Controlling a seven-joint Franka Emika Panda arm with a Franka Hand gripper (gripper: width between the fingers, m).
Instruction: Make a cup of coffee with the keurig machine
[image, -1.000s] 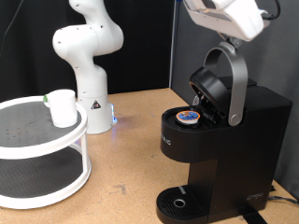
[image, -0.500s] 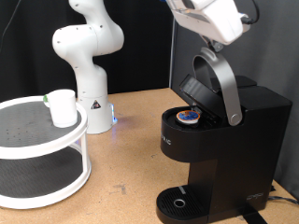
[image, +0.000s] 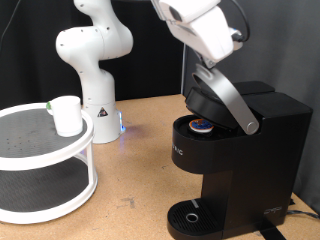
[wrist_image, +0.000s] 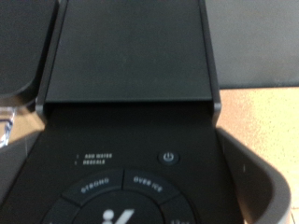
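The black keurig machine (image: 255, 150) stands at the exterior view's right. Its silver-grey lid handle (image: 230, 100) is tilted forward and the lid (image: 203, 100) hangs half lowered over the chamber. A small pod (image: 201, 126) with a mostly blue top sits in that chamber. My gripper (image: 210, 60) is just above the handle's upper end, seemingly pressing on it; its fingers are not discernible. The wrist view shows the machine's black top (wrist_image: 131, 65) and its buttons (wrist_image: 168, 158) close up. The white cup (image: 67, 115) stands on the round shelf at the exterior view's left.
A white two-tier round shelf (image: 50, 152) occupies the exterior view's lower left. My own white arm (image: 92, 50) stands behind it on its base. The machine's round drip tray (image: 188, 216) has nothing on it. Bare wooden tabletop (image: 135, 170) lies between shelf and machine.
My hand has moved down and towards the exterior view's left. The lid handle has swung from nearly upright to a forward tilt, and the lid has come down closer over the pod.
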